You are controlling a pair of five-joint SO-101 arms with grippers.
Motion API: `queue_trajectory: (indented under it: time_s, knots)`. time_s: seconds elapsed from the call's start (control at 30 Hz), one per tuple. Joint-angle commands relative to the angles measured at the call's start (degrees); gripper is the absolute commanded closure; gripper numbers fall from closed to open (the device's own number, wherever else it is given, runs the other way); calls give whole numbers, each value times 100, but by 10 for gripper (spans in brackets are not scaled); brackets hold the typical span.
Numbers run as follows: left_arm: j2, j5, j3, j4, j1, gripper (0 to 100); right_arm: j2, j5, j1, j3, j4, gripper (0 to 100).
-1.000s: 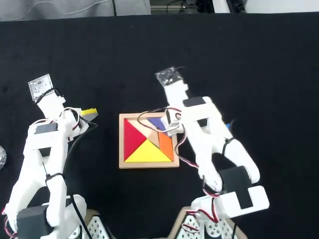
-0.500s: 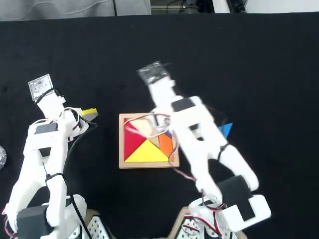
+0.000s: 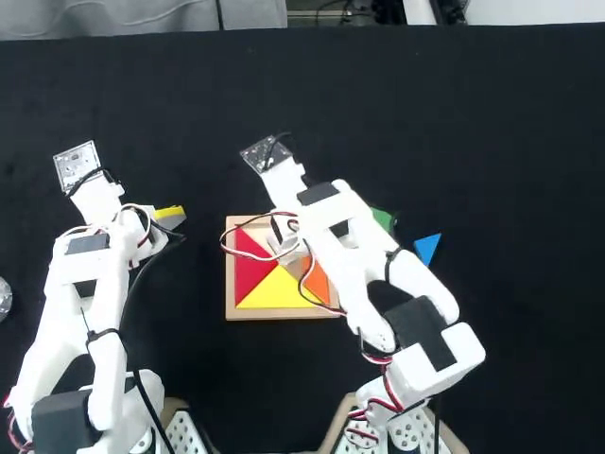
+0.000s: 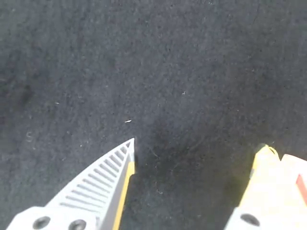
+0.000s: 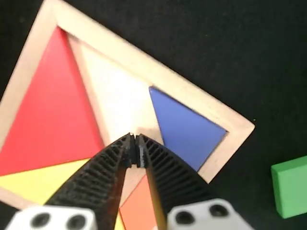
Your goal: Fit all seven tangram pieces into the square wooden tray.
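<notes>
Tray: the square wooden tray [image 3: 230,270] lies flat in the middle of the black bench [image 3: 473,113], between the two arms.
Pieces in the tray: a red triangle [image 5: 43,105], a yellow triangle [image 3: 274,293], an orange piece [image 3: 319,279] and a dark blue piece [image 5: 184,129] lie inside the frame. Between the red triangle and the dark blue piece there is a bare wooden gap [image 5: 115,96].
Pieces outside: a green piece [image 5: 290,184] lies on the bench just beside the tray's far right corner. A light blue triangle [image 3: 427,247] lies a little further right, apart from the tray.
Right pincer: the right pincer [image 5: 134,143] is over the tray, at the bare gap and near a corner of the dark blue piece. Its two black fingers are pressed together and nothing is between them.
Left pincer: the left pincer [image 4: 196,148] is over the bare bench, to the left of the tray and apart from it. Its fingers stand wide apart and carry nothing.
</notes>
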Motion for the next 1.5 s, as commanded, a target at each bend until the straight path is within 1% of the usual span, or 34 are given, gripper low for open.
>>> queue_trajectory:
  time_s: [0.0,0.13,0.27,0.33,0.43,0.5,0.57,0.63,0.73,0.77,0.8,0.9,0.97,1.03,1.13,1.27,1.33,1.47]
  knots:
    - [-141,-9,-48,-97,-66,629,-31,-18,26,-286,246,988]
    - [-141,-9,-48,-97,-66,629,-365,-18,26,-268,273,988]
    - [-141,-9,-48,-97,-66,629,-1305,-18,79,48,255,988]
    - [-141,-9,-48,-97,-66,629,-1965,-18,387,286,255,988]
    - [-141,-9,-48,-97,-66,629,-2870,-53,1257,620,237,987]
    - [-141,-9,-48,-97,-66,629,-3178,-53,1820,804,237,987]
    - [-141,-9,-48,-97,-66,629,-3187,-18,2154,936,237,987]
    - [-141,-9,-48,-97,-66,629,-2985,105,2268,998,237,985]
    - [-141,-9,-40,-97,-66,629,-2396,818,2251,901,237,973]
    - [-141,-9,-40,-97,-66,629,-2149,1002,2251,769,264,943]
    - [-141,-9,-40,-97,-66,629,-1895,1152,2286,593,273,888]
    - [-141,-9,-40,-97,-66,629,-1147,1662,2382,66,352,676]
    - [-141,-9,-40,-97,-66,629,-716,2523,2207,-277,765,570]
    - [-141,-9,-40,-97,-66,629,-330,3156,1978,-593,1152,507]
    - [-141,-9,-40,-97,-66,629,110,3156,1846,-980,1257,494]
    - [-141,-9,-40,-97,-75,629,391,2725,1855,-1376,1257,494]
    - [-141,-9,-40,-97,-75,629,514,2699,1855,-1429,1248,494]
    - [-141,-9,-40,-97,-75,629,787,2716,2101,-1446,1046,494]
